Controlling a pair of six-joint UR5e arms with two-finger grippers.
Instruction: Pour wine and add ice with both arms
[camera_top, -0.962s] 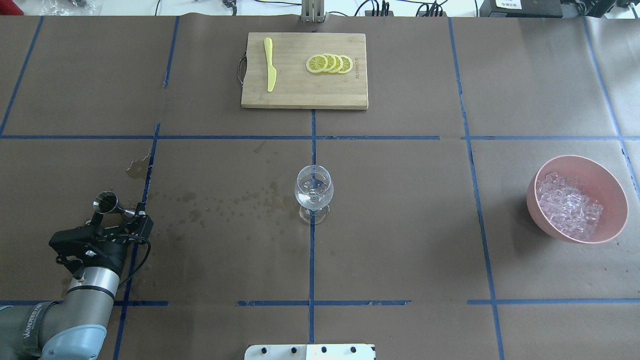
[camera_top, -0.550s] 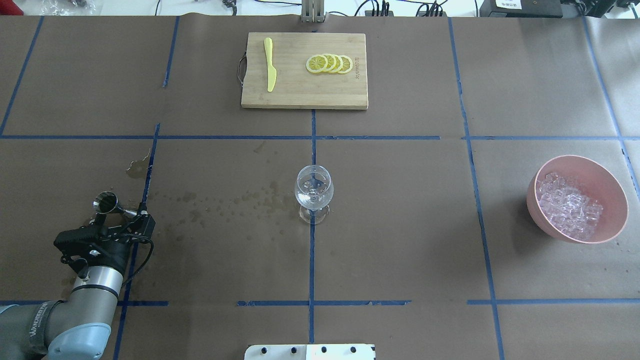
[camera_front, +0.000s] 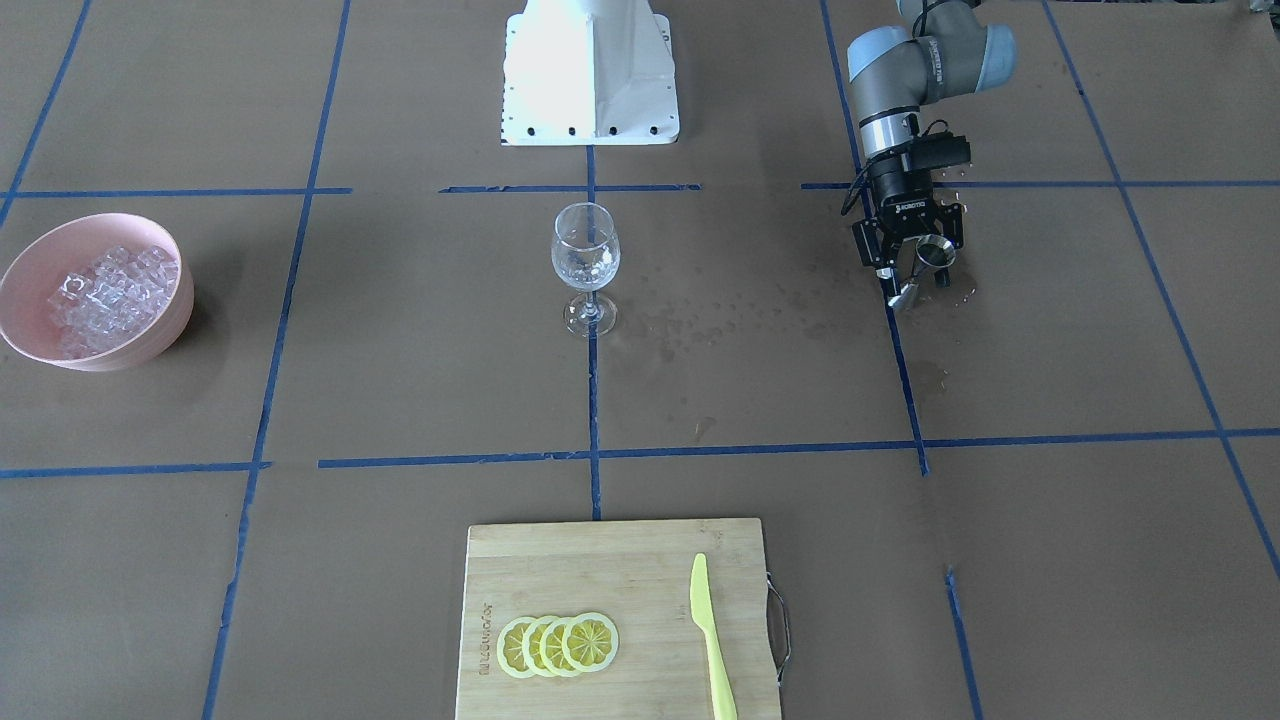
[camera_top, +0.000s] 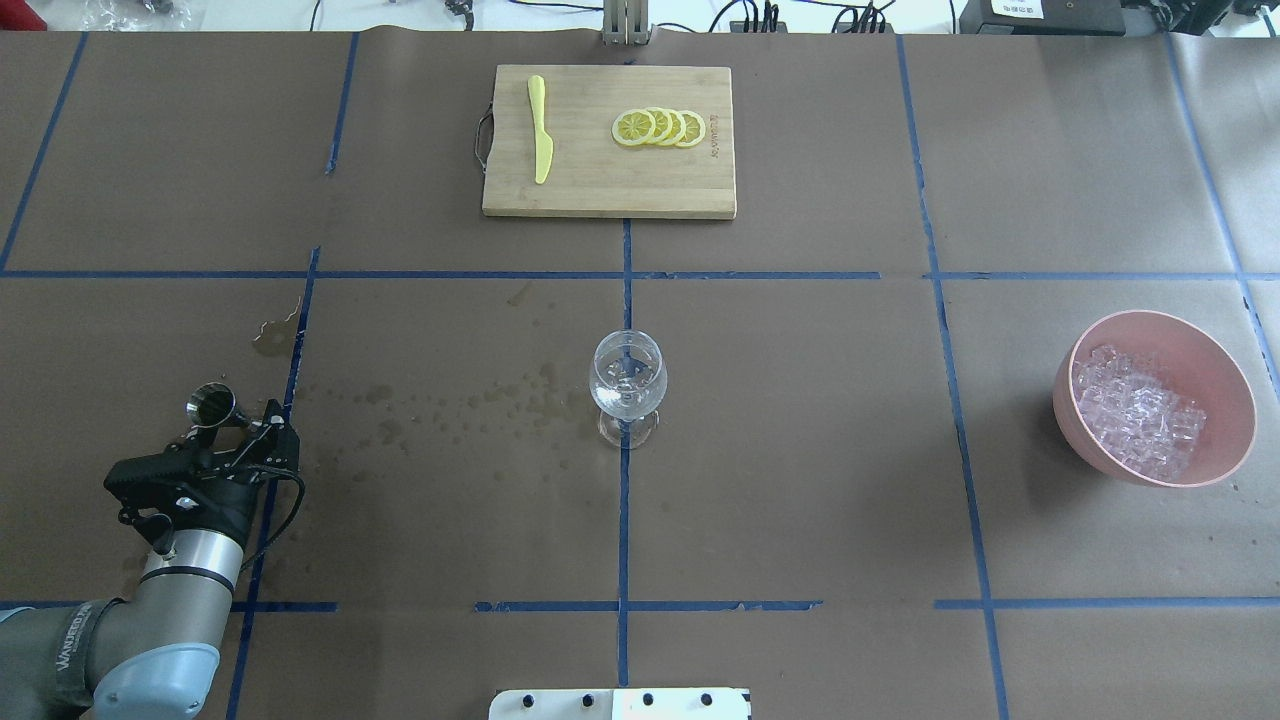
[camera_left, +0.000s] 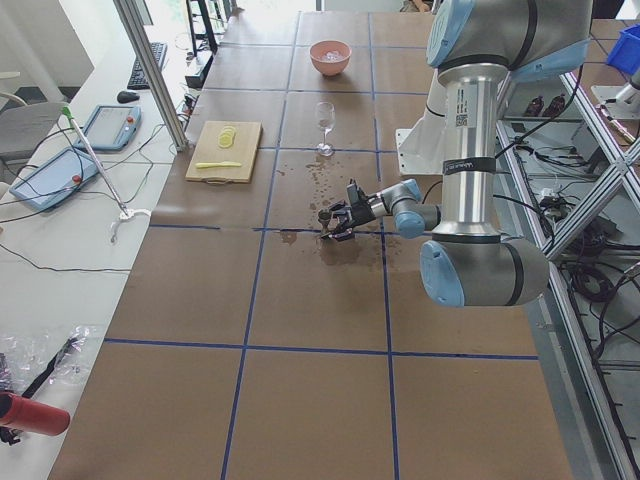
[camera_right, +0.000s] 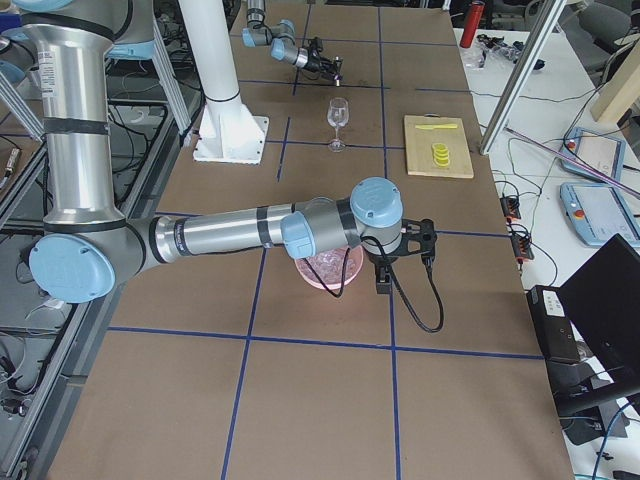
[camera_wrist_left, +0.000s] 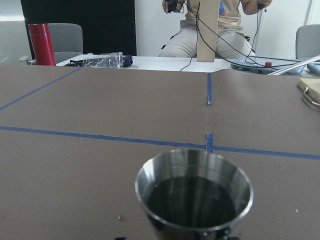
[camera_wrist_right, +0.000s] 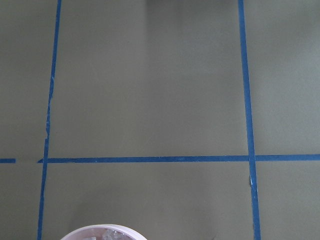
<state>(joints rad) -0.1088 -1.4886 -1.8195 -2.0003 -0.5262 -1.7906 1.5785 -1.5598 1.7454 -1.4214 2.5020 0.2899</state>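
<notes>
Between left jaws, steel jigger, no wine inside

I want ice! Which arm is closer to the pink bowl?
Right. The right gripper hangs near the pink bowl; the left gripper is far across the table, closing around a jigger.
</notes>
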